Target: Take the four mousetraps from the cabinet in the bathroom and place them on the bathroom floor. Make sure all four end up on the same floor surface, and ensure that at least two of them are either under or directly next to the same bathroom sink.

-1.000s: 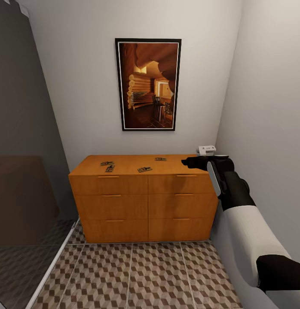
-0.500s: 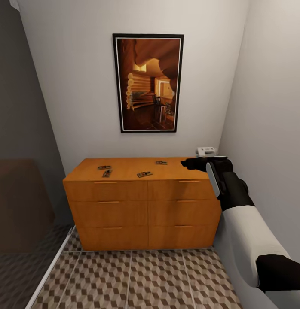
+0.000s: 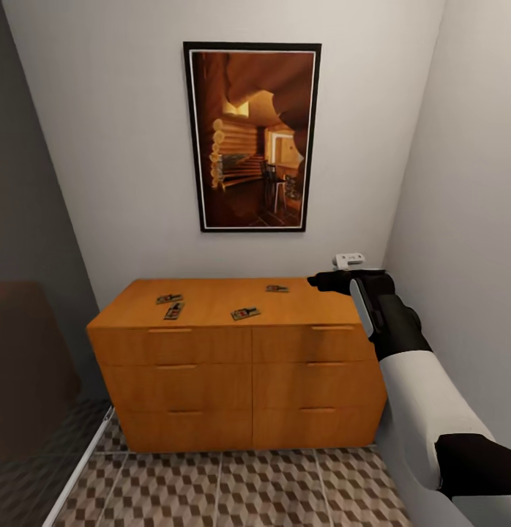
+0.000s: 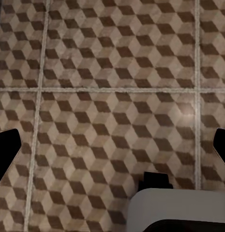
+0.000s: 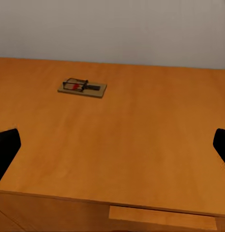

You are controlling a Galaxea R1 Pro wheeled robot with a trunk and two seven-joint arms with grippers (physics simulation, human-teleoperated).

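The orange-brown cabinet (image 3: 233, 366) stands against the back wall. Several mousetraps lie on its top: two close together at the left (image 3: 169, 298) (image 3: 173, 311), one near the middle front (image 3: 245, 313), one further back (image 3: 277, 288). My right gripper (image 3: 315, 279) hovers over the top's right end, open and holding nothing. In the right wrist view the back mousetrap (image 5: 82, 87) lies ahead on the cabinet top (image 5: 141, 145), well beyond the fingertips (image 5: 7, 147). My left gripper (image 4: 112, 145) is open above the cube-patterned bathroom floor (image 4: 107, 72). The bathroom sink is out of view.
A framed picture (image 3: 252, 137) hangs above the cabinet. A small white piece by the right corner is part of my right gripper. The right wall runs close beside my right arm (image 3: 424, 395). A dark glass panel (image 3: 28, 351) borders the left. Tiled floor (image 3: 233, 490) lies before the cabinet.
The whole head view has shifted: the cabinet looks nearer and lower, so the camera has moved. The mousetraps have not moved on the top. My right arm keeps its pose.
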